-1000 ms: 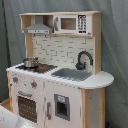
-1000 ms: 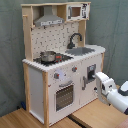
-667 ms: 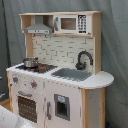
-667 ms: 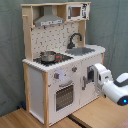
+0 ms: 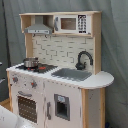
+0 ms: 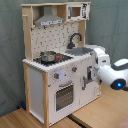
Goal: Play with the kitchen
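Kitchen (image 6: 60,75) stiff, light wood panels | handholds: oven door handle (image 6: 65,85), pot (image 6: 48,56) | my fingers: spread or pressed, cannot tell.

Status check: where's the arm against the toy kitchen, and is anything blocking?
Arm at the kitchen's front, by the cupboard door under the sink; gripper hidden. Pot on the hob. Nothing blocking.
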Controlling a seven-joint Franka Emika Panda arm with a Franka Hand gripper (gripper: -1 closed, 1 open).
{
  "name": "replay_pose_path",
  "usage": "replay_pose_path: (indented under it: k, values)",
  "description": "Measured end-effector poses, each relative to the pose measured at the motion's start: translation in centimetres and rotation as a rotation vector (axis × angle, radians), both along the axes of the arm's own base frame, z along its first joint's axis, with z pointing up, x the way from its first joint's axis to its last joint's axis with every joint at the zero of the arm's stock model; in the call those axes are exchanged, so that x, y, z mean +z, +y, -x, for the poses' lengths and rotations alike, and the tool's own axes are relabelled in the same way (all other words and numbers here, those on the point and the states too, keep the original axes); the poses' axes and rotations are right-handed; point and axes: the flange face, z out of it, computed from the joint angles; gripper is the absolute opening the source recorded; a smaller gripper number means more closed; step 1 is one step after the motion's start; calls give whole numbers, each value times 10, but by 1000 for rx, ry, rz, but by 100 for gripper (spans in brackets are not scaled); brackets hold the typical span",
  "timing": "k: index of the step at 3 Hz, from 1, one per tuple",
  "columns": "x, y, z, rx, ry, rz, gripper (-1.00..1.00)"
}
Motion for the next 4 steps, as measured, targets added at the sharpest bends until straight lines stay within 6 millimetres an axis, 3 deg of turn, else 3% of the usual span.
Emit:
replay_pose_path:
  k: [1, 4]
  values:
    - [40, -3, -31, -42, -19, -122, 100]
    - [88, 4, -110, -29, 93, -346, 100]
